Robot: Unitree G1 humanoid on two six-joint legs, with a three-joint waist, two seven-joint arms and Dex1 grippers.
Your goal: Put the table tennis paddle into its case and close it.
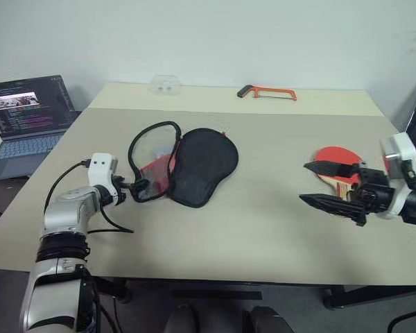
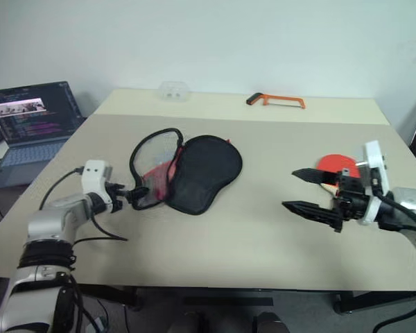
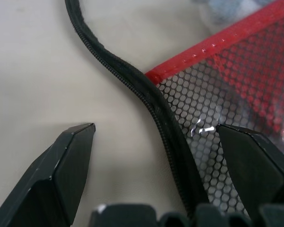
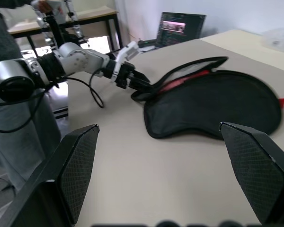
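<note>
The case [image 1: 202, 166] lies unzipped at the table's middle, its black fabric half to the right and its clear mesh flap [image 1: 152, 149] folded out to the left. My left gripper [image 1: 140, 186] is open at the flap's near edge. In the left wrist view the black zip trim [image 3: 146, 94] runs between its fingers [image 3: 61, 165], which stand well apart from it. The table tennis paddle [image 1: 331, 158] lies red face up at the right, partly hidden behind my right gripper [image 1: 304, 182]. That gripper hovers open above the table, pointing left toward the case [image 4: 217, 101].
An orange hacksaw [image 1: 267, 92] and a clear plastic object [image 1: 165, 84] lie on the far part of the table. An open laptop [image 1: 28, 111] sits on a lower surface to the left. A cable loops on the table by my left wrist.
</note>
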